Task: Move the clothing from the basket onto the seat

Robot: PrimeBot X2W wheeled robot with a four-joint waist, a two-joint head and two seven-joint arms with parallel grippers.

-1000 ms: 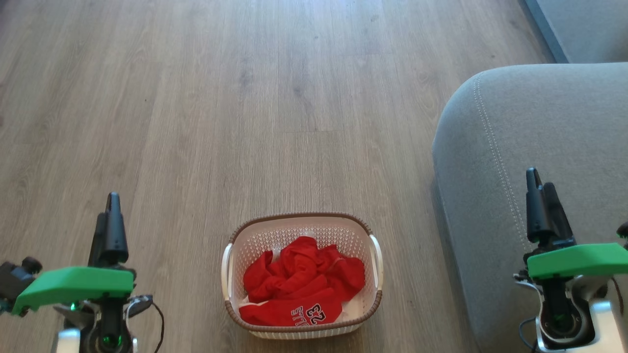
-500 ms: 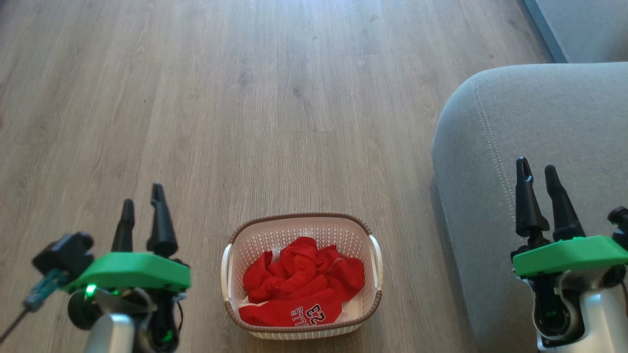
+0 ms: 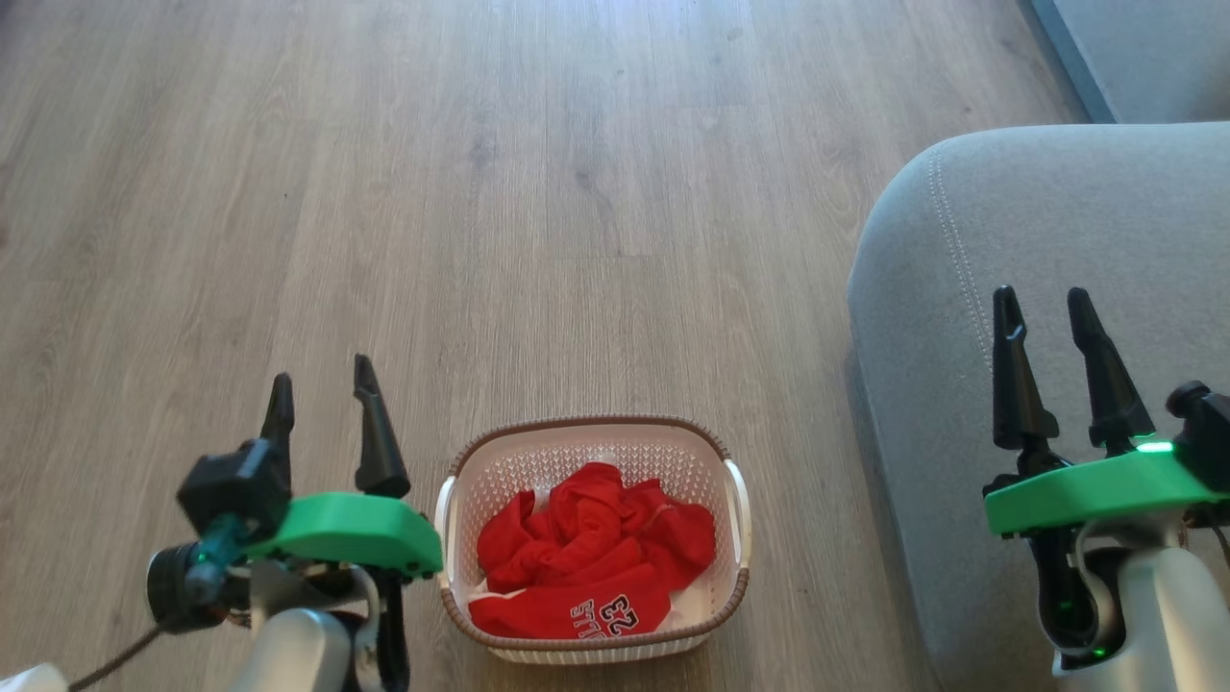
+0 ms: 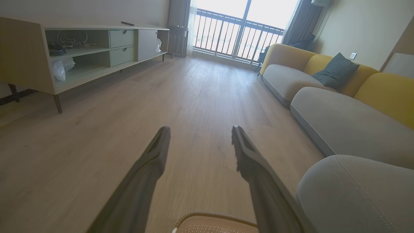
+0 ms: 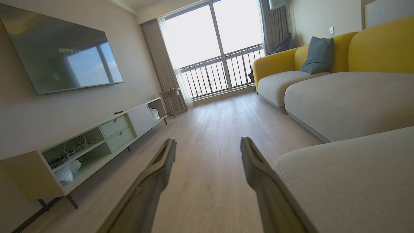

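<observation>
Head view: clothing [image 3: 591, 548] is seen heaped in the basket [image 3: 586, 424], at 4 o'clock from the left gripper [image 3: 322, 373] and 8 o'clock from the right gripper [image 3: 1041, 294], both spread, nothing held.

The clothing [image 3: 591, 538] is bright red; one piece bears black-and-white lettering with "23", and thin white trim seems to edge another, though folds blur it. The basket [image 3: 577, 463] is cream-white with a dotted perforation pattern, a brown woven-look rim and white handles. The floor [image 3: 480, 192] is grey-brown wood grain. The seat [image 3: 1057, 221] is grey with pale double stitching. The left gripper [image 3: 322, 370] and right gripper [image 3: 1041, 292] have black fingers on green plates. The sofa backs [image 5: 381, 45] are yellow.
</observation>
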